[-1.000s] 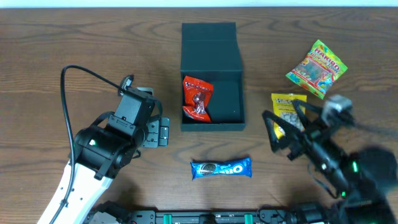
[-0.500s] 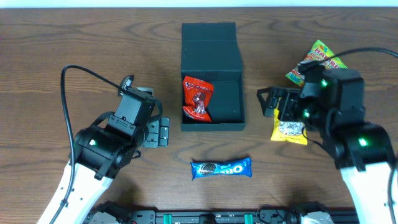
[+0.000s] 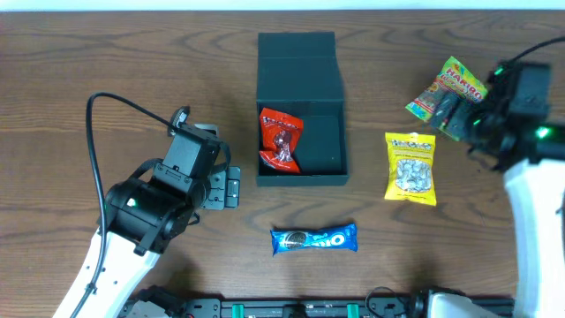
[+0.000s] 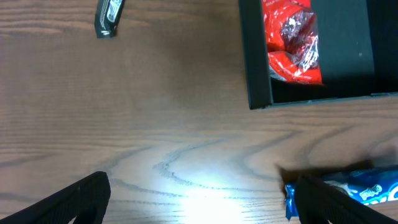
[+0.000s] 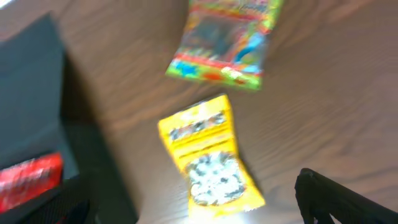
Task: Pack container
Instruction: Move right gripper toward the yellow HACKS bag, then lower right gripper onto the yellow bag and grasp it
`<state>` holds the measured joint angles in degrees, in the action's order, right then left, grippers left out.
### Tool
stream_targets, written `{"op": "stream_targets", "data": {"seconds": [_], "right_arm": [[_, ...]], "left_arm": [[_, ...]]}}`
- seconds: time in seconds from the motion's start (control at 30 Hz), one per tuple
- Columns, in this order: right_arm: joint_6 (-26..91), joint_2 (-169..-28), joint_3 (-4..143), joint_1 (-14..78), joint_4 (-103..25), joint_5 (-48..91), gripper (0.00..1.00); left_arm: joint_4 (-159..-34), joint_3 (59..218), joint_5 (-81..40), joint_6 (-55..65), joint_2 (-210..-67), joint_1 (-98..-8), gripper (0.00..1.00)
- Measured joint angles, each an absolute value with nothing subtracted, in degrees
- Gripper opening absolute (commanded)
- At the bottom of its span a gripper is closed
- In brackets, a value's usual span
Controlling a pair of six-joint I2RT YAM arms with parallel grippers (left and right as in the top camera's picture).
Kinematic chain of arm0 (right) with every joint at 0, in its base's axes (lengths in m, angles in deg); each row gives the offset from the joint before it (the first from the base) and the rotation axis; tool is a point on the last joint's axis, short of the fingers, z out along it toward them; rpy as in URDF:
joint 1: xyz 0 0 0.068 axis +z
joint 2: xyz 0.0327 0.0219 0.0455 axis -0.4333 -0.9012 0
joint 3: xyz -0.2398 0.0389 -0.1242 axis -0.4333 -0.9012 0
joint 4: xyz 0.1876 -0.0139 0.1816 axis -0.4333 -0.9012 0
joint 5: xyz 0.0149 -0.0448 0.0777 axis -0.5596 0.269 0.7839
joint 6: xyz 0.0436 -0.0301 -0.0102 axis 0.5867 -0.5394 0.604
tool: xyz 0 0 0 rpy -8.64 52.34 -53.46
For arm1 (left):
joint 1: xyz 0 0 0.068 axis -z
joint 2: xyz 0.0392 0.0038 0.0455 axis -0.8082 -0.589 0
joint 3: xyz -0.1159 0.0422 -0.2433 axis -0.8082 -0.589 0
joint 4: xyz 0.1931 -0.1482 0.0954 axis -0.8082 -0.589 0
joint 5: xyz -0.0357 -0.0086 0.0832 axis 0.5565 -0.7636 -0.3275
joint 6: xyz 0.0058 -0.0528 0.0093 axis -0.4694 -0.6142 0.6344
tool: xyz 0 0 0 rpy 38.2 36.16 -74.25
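While container (image 3: 328, 141) lies open, left pincer (image 4: 202, 200) spread near its edge, right pincer (image 5: 199, 202) spread near yellow packet (image 5: 208, 162)

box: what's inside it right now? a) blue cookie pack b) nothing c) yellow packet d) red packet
d: the red packet lies inside the open box; the blue cookie pack and the yellow packet lie on the table outside it.
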<state>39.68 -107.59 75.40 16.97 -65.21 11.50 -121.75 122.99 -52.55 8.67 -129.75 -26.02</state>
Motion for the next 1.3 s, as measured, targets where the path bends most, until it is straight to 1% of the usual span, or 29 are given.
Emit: {"op": "stream_targets", "data": {"seconds": [0.07, 0.13, 0.23, 0.4, 0.67, 0.83, 1.07, 1.3], "right_arm": [[40.79, -113.54, 82.98, 14.8, -68.29, 11.02, 0.99], [42.37, -117.47, 87.27, 14.17, -69.1, 10.95, 0.99], [46.39, -124.01, 92.56, 13.73, -67.55, 10.82, 0.99], [49.71, -131.9, 93.32, 13.65, -64.21, 10.84, 0.99], [46.26, -142.7, 93.32, 13.65, -59.77, 12.44, 0.99], [45.08, -143.96, 93.34, 13.65, -62.7, 12.9, 0.99], [42.45, -143.92, 93.43, 13.89, -74.89, 17.22, 0.99], [38.24, -140.21, 90.61, 18.54, -76.12, 20.15, 0.99]], "left_arm": [[-121.68, 122.96, -52.53, 8.67, -129.75, -26.02, 0.95], [-121.7, 122.96, -52.55, 8.67, -129.75, -26.02, 0.95], [-121.75, 122.96, -52.55, 8.67, -129.75, -26.02, 0.95], [-121.73, 122.96, -52.55, 8.67, -129.75, -26.02, 0.95], [-121.73, 122.96, -52.55, 8.67, -129.75, -26.02, 0.95], [-121.73, 122.96, -52.55, 8.67, -129.75, -26.02, 0.95], [-121.77, 122.96, -52.55, 8.67, -129.75, -26.02, 0.95], [-121.73, 122.96, -52.55, 8.67, -129.75, -26.02, 0.96]]}}
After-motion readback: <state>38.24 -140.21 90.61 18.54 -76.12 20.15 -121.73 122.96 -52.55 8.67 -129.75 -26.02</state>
